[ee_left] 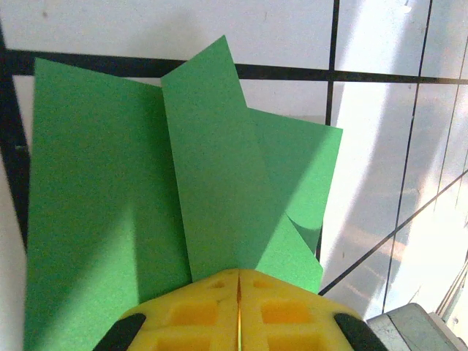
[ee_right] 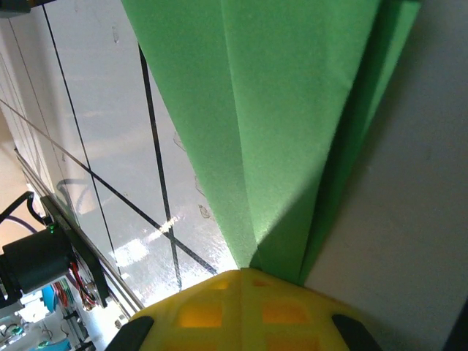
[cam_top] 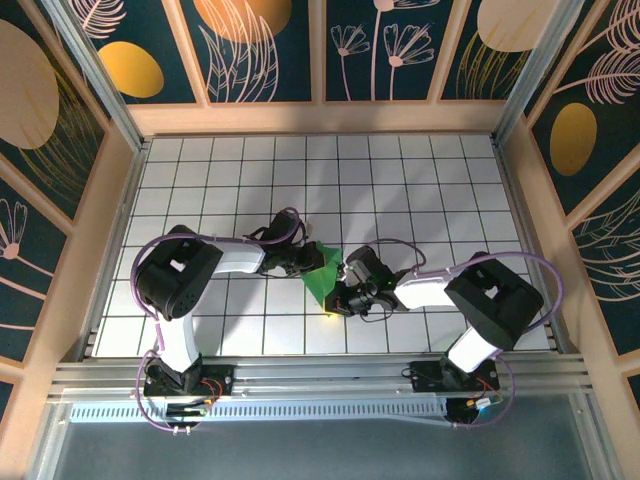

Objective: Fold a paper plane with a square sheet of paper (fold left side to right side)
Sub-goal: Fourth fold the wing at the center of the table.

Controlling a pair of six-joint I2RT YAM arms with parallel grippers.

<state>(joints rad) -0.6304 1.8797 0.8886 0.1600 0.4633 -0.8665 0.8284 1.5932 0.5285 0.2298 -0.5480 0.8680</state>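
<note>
White gridded tabletop (cam_top: pixel 200 180), top view: folded green paper (cam_top: pixel 322 275) lies mid-tabletop, nearer the near edge, between left gripper (cam_top: pixel 303 263) and right gripper (cam_top: pixel 343 292). Left wrist: left gripper (ee_left: pixel 239 274) has its fingers together, pinching the paper's edge. Right wrist: right gripper (ee_right: pixel 240 274) is clamped on its narrow end.

Top external: high, behind the arm bases at 6 o'clock, looking down on the whole gridded counter (cam_top: pixel 400 180).
Left wrist: very close, over the left gripper (ee_left: pixel 239 275), facing green paper (ee_left: pixel 102 219).
Right wrist: equally close, over the right gripper (ee_right: pixel 241 273).
Shared: green paper, near centre of top view.
</note>
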